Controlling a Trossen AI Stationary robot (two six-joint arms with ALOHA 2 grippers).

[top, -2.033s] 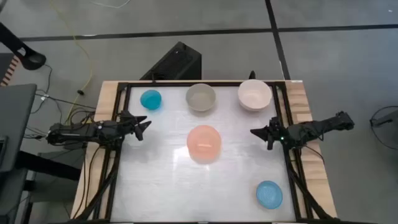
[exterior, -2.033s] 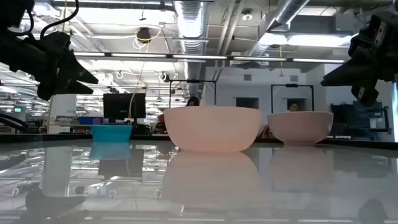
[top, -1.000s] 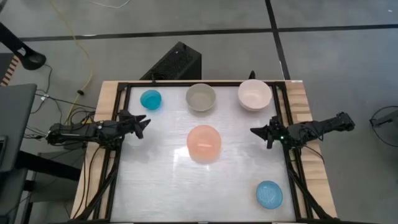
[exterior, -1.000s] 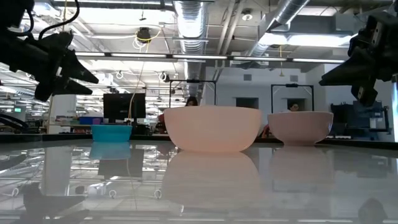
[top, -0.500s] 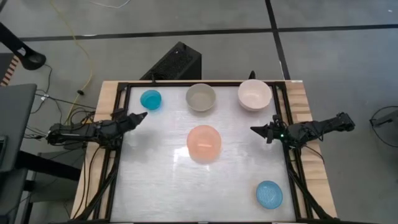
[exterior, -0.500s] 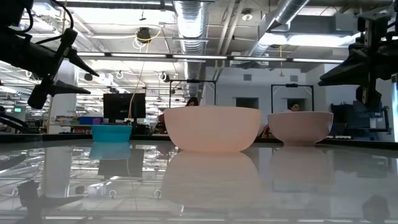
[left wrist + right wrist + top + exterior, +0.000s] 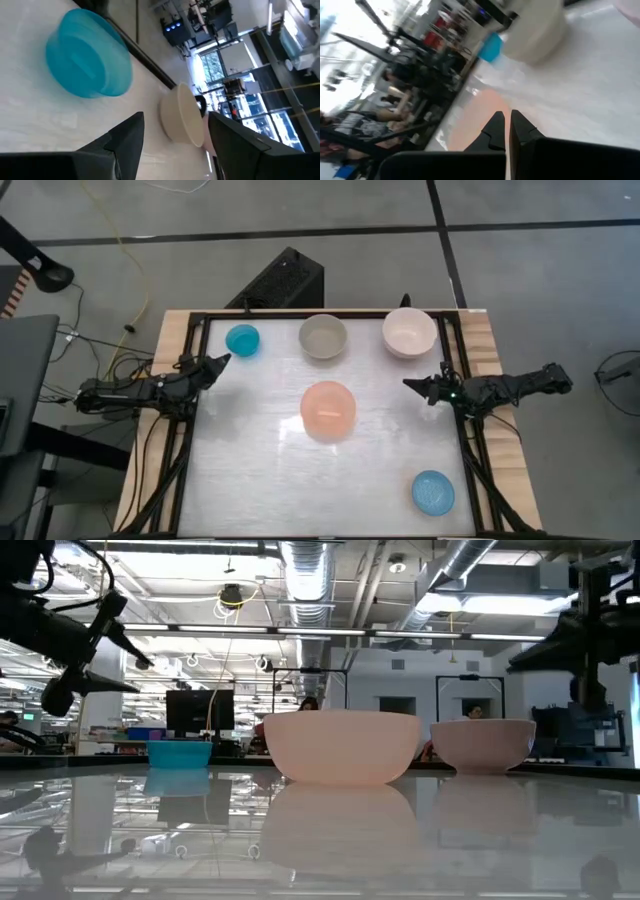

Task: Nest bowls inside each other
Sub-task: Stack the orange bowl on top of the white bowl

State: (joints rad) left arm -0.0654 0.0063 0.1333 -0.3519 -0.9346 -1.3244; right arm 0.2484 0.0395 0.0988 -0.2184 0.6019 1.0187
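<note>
The left pincer (image 7: 218, 361), fingers apart, has swung toward the teal bowl (image 7: 242, 339) at upper left; the right pincer (image 7: 410, 385) stays together.

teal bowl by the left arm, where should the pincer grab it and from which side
Grip the teal bowl by its rim, one finger inside and one outside. It stands mouth up with a thin wall, too wide to span. Come from above on the side facing the left pincer, which is open and close by; the grey-beige bowl stands on the other side.

Grey floor (image 7: 300, 220); ceiling ducts (image 7: 310, 570); dark monitor (image 7: 200, 710) behind the table.
</note>
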